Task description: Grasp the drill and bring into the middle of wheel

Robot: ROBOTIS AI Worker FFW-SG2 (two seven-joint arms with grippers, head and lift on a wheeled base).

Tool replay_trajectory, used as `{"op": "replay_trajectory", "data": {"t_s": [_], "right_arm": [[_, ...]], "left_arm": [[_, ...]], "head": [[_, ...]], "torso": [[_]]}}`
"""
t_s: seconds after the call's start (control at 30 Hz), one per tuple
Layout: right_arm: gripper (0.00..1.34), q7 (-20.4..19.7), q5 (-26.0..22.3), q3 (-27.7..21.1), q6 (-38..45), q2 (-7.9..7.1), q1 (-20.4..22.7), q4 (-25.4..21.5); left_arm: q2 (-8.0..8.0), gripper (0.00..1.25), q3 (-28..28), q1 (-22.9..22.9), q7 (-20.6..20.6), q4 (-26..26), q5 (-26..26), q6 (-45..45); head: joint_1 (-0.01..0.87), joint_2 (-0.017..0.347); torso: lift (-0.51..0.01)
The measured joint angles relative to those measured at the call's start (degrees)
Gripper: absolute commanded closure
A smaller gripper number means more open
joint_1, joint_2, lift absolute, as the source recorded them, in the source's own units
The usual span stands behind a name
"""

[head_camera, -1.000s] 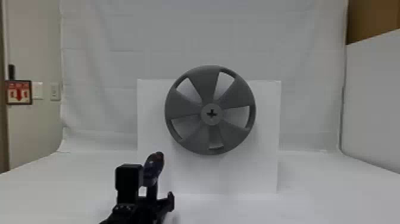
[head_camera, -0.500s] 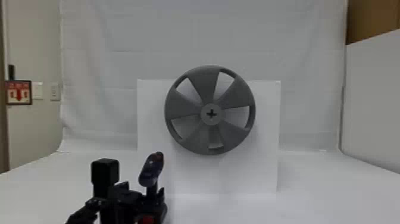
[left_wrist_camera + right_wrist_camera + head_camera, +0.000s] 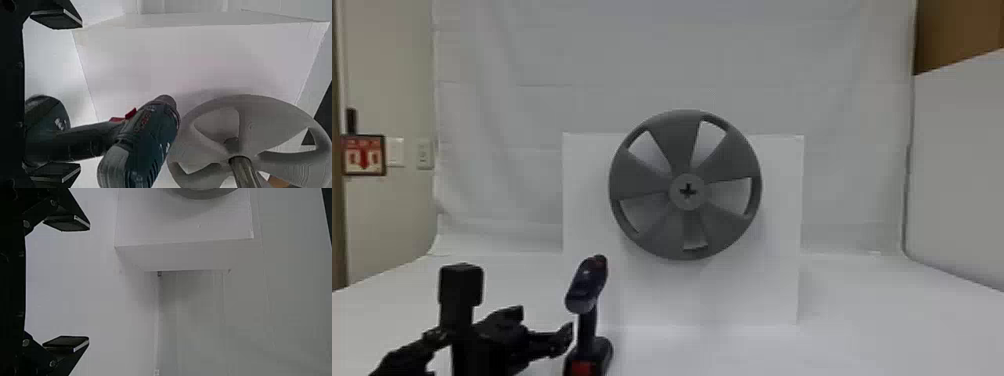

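Observation:
My left gripper [image 3: 482, 340] is at the lower left of the head view, left of the drill [image 3: 587, 287], which stands upright on its base. In the left wrist view this gripper [image 3: 80, 96] is open; the drill [image 3: 150, 137] shows beyond it, its handle and base on the lower finger's side, not clasped. The grey wheel [image 3: 642, 185], with a cross-shaped hole in its hub, is mounted upright, behind and right of the drill. The wheel [image 3: 282, 125] also shows in the left wrist view. In the right wrist view my right gripper [image 3: 89, 284] stands open around nothing.
A white panel [image 3: 772, 295] stands behind the wheel on the white table [image 3: 872, 330]. Behind hangs a white cloth [image 3: 837, 100], and a pale partition [image 3: 957, 175] rises at the right. In the right wrist view, part of the wheel's rim [image 3: 205, 193] shows.
My left gripper has moved left, from in front of the drill to beside it, uncovering the drill's base with its red patch. The drill and wheel stay about where they were.

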Motion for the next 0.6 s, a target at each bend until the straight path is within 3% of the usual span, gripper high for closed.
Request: {"op": "replay_trajectory", "data": {"t_s": [0.4, 0.6], "right_arm": [[0.27, 0.0, -0.6, -1.1, 0.0, -0.25, 0.5, 0.0], [0.27, 0.0, -1.1, -1.5, 0.0, -0.77, 0.8, 0.0]], "left_arm": [[1.52, 0.02, 8.0, 0.5, -1.5, -0.8, -0.7, 1.0], [1.75, 0.02, 10.6, 0.8, 2.2, -5.3, -2.6, 5.0]], "head": [[0.054, 0.031], [0.054, 0.031]], "torso": [[-0.403], [-0.403]]}}
